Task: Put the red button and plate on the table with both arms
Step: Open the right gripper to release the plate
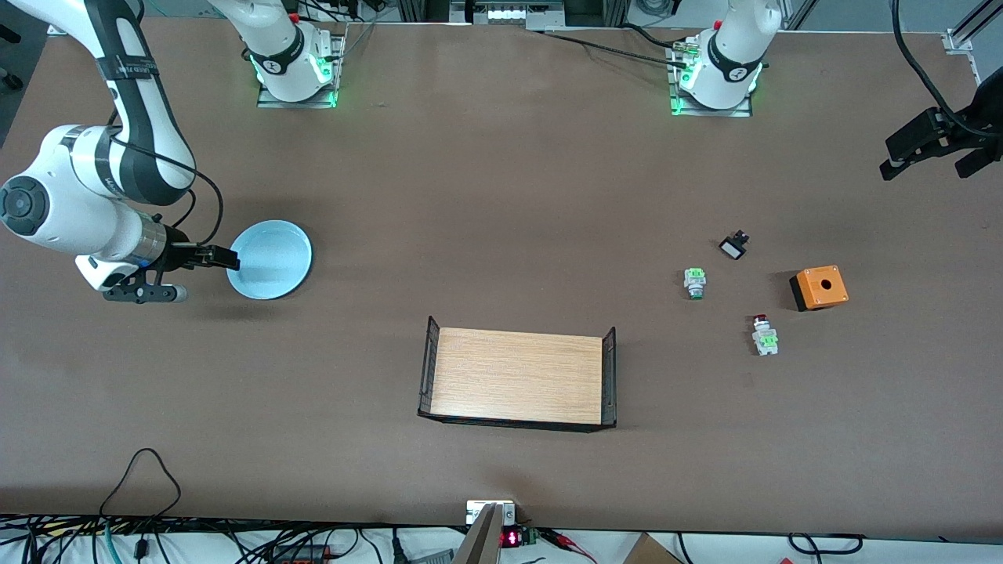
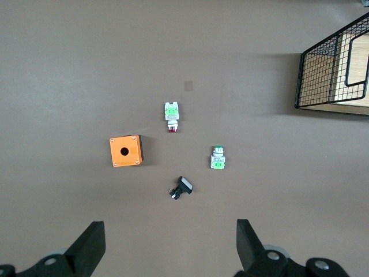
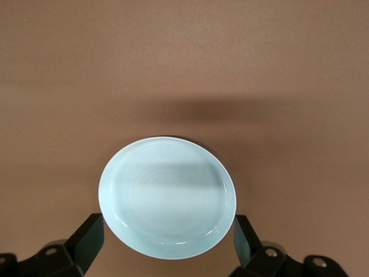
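Plate and red button are both lying on the table; the placing step is being wrapped up.

At the right arm's end, the plate (image 1: 271, 259) is seen lying flat on the table (image 1: 501, 196), with the right gripper (image 3: 167, 242) spread wide well above it, gripping nothing. The wooden tray (image 1: 517, 377) is standing mid-table. Toward the left arm's end, the red button (image 1: 763, 334) is lying near the orange box (image 1: 820, 287), while the left gripper (image 2: 170, 245) is held high above, fully open and empty. Next, only a clean retreat of the right gripper is judged necessary.
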{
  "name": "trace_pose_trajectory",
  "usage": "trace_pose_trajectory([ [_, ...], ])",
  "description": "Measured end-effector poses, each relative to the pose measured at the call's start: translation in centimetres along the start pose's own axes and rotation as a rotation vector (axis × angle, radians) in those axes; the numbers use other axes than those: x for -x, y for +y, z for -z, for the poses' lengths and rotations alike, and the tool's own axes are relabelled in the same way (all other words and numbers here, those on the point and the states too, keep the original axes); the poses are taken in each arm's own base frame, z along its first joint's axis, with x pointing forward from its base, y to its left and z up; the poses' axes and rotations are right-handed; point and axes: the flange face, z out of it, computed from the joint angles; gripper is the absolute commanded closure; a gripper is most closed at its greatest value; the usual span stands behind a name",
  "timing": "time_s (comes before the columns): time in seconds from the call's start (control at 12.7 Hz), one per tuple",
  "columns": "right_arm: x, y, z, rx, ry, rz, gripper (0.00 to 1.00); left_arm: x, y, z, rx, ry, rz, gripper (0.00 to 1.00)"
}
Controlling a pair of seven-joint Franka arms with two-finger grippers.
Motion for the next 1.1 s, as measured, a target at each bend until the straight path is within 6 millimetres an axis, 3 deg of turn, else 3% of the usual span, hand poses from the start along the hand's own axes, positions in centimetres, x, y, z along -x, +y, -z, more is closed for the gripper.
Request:
trace_pose_trajectory([
  [0.55, -1.2, -2.9, 11.6, -0.002, -0.048, -0.099, 0.0, 0.0, -0.6, 0.0, -0.001, -0.002, 0.011, 0.0],
  [0.87, -1.8, -2.6, 17.5, 0.062, 0.039, -0.085, 0.0, -0.2, -2.2, -0.2, -0.002, -0.005, 0.032, 0.0],
  [1.1, -2.0, -1.8, 20.3, 0.073, 0.094, -0.099, 0.0, -0.2, -2.3, -0.2, -0.002, -0.006, 0.03, 0.0],
])
